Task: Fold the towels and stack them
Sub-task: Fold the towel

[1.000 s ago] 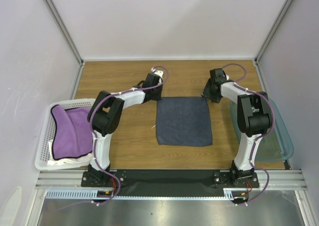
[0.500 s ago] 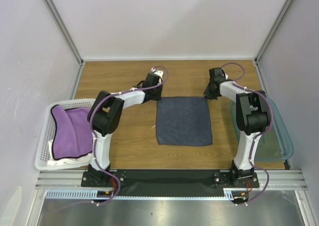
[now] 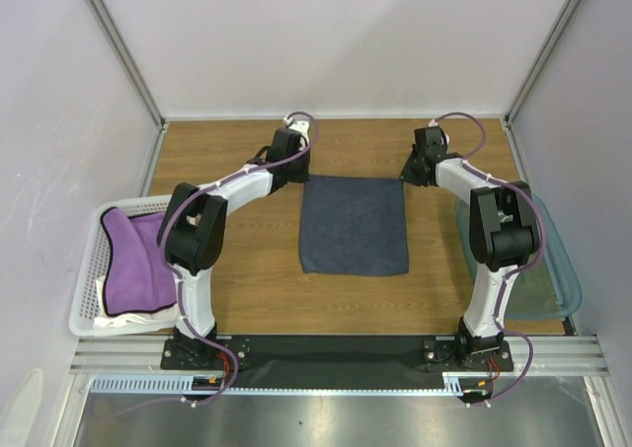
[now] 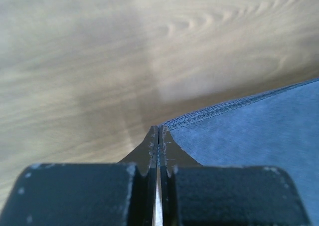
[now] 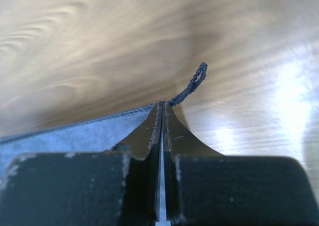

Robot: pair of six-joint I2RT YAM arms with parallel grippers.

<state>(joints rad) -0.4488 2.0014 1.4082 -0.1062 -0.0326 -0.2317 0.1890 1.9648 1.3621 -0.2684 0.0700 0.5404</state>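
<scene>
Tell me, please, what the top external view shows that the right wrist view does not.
Only the top external view shows the purple towel in the white basket, the teal bin and the left gripper. Only the right wrist view shows the small loop poking out beyond the shut jaws. Both show the right gripper shut on the navy towel on the wooden table.

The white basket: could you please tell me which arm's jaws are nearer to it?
Left. The left arm grips the navy towel at its far-left corner, the right arm at its far-right corner, farther from the basket.
</scene>
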